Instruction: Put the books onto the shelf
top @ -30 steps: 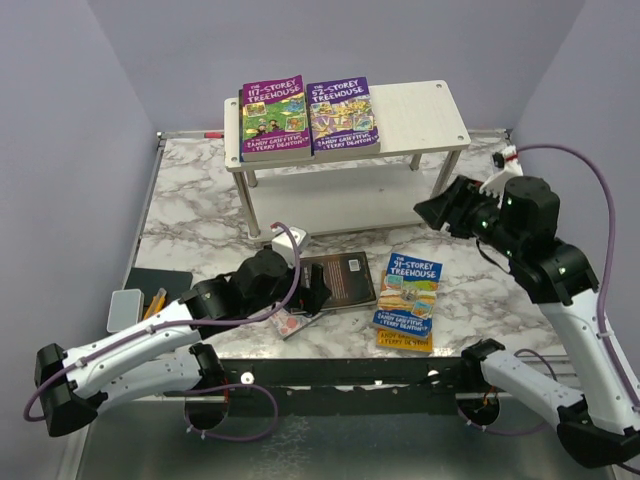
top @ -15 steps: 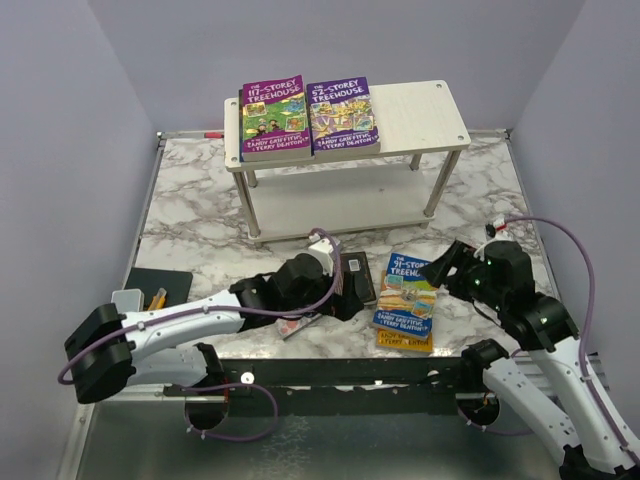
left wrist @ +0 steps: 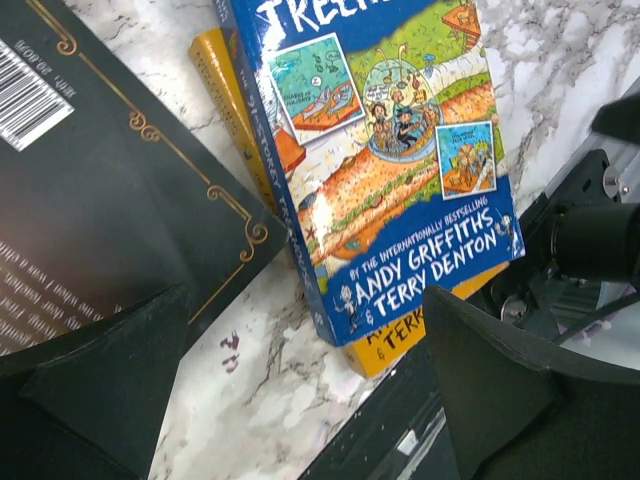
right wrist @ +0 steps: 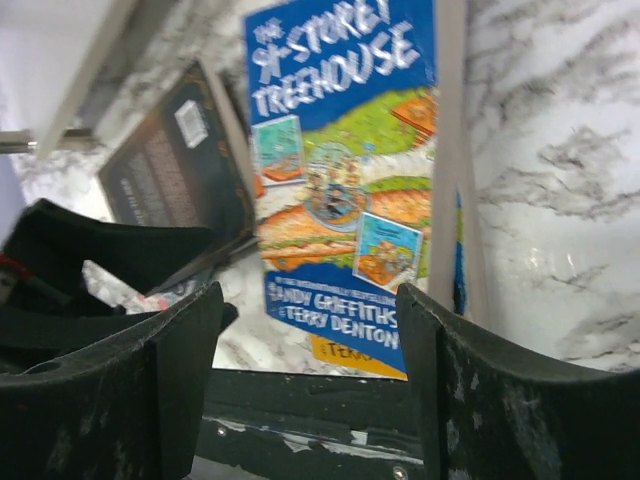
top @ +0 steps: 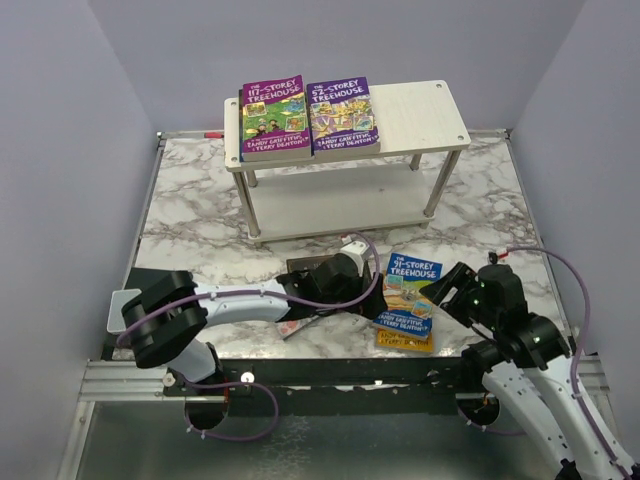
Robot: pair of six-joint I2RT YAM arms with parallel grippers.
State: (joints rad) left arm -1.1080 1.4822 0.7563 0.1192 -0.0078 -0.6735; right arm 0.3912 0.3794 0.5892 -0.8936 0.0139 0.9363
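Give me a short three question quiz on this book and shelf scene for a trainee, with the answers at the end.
1. True or false: two purple books lie on the shelf's top tier.
2. What lies right under the blue book? A) orange book B) purple book C) magazine
3. Fill the gap: the left gripper and right gripper both stand ___, holding nothing.
Key: 1 true; 2 A; 3 open.
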